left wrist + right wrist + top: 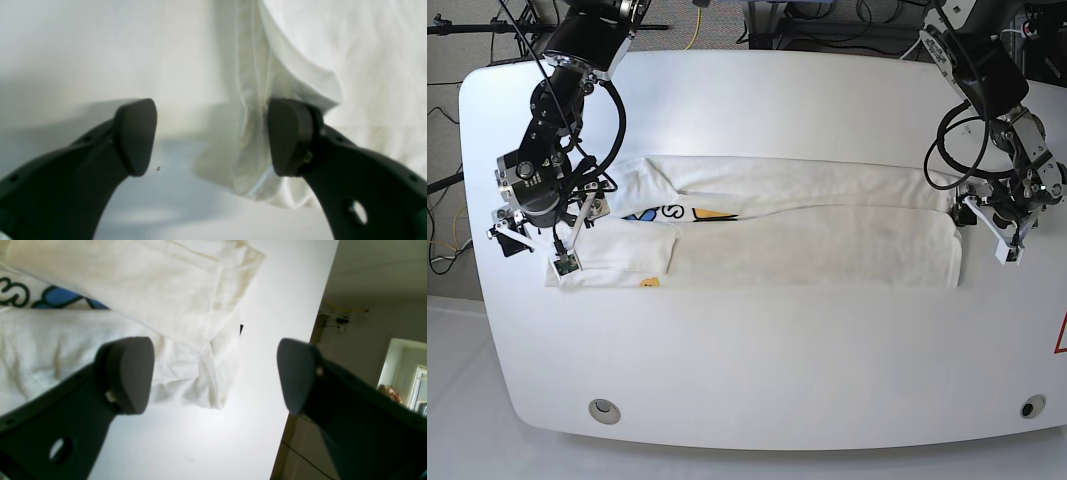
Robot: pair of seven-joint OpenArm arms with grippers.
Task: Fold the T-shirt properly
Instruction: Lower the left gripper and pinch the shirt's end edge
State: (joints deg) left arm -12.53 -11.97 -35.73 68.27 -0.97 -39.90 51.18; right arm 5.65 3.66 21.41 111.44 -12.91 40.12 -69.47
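The white T-shirt (827, 240) lies as a long folded band across the table, with its blue-yellow-black graphic (672, 213) and a small yellow-orange mark (650, 283) near its left end. My left gripper (987, 232) hovers open at the band's right end. In the left wrist view this gripper (212, 136) straddles a hemmed edge of the T-shirt (253, 140), one finger (290, 136) over the cloth. My right gripper (532, 245) is open at the left end. In the right wrist view it (213, 375) spans a corner of the T-shirt (200, 386), beside the graphic (56, 296).
The white table (757, 350) ends behind the right finger of my right gripper in the right wrist view, its edge (317, 316) close to the cloth corner. Two round fittings (604, 408) (1027, 407) sit near the front edge. Cables (697, 15) hang behind the table.
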